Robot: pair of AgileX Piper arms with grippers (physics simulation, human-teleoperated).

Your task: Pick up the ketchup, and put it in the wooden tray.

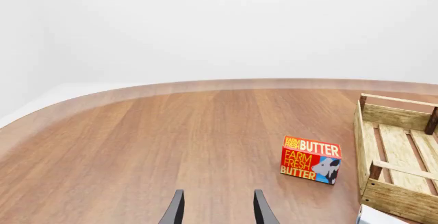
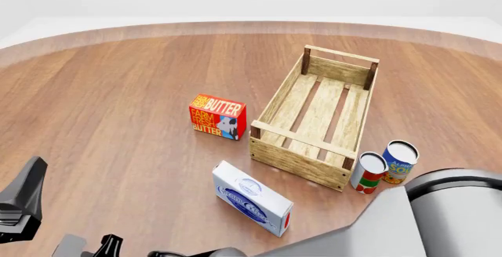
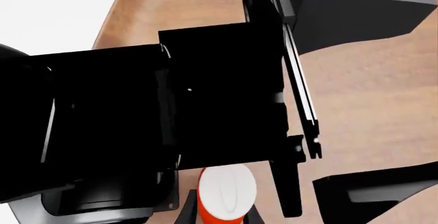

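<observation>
Right gripper clamps the ketchup, lower centre; tray empty. Left gripper narrowly open, idle.

The light is bright and even, and it seems to come from above. The brown table looks smooth and has only a soft shine, no hard glare. Shadows are faint: a thin dark patch lies under the butter box, and another under the wooden crate near it. Everything is sharp, with no blur. In the right wrist view a big black arm shows almost no detail, and it throws no clear, hard-edged shadows on the table.
</observation>
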